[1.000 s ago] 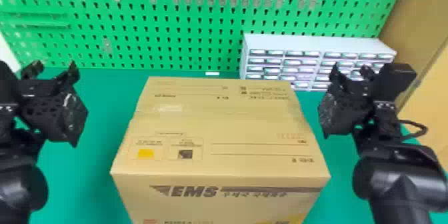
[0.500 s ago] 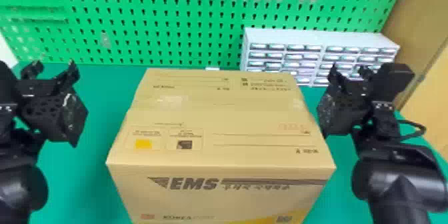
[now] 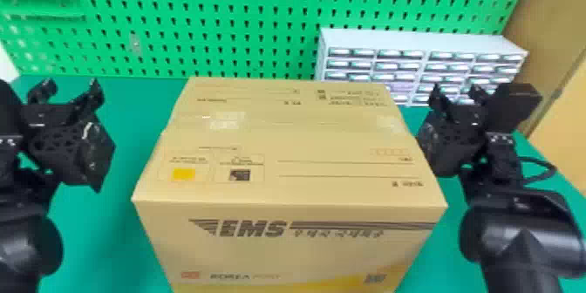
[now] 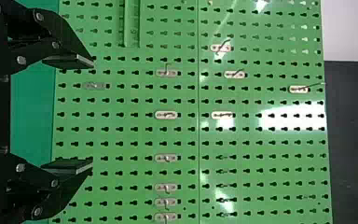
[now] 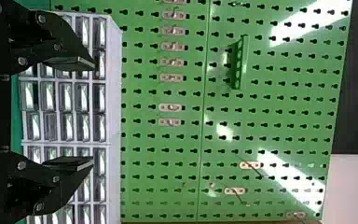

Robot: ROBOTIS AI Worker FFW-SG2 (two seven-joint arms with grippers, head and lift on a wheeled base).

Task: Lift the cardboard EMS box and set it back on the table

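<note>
The cardboard EMS box (image 3: 283, 148) sits at the middle of the head view, lid closed, printed front towards me. Beside it on the left, across a strip of green table, my left gripper (image 3: 68, 88) points forward with its fingers apart. To the right of the box is my right gripper (image 3: 456, 92), also open; its dark body lines up with the box's right edge, and I cannot tell whether they touch. Nothing is between the fingers of the left gripper (image 4: 92, 114) or the right gripper (image 5: 92, 114) in their wrist views.
A green pegboard (image 3: 218, 43) with small hooks stands behind the green table (image 3: 135, 109). At the back right, behind the box, is a pale cabinet (image 3: 423, 41) of small clear drawers. A brown panel (image 3: 553, 13) rises on the far right.
In the head view the box, cabinet and pegboard have shifted upward, and the box looks larger. Both arms keep their place in that view, their grippers still open.
</note>
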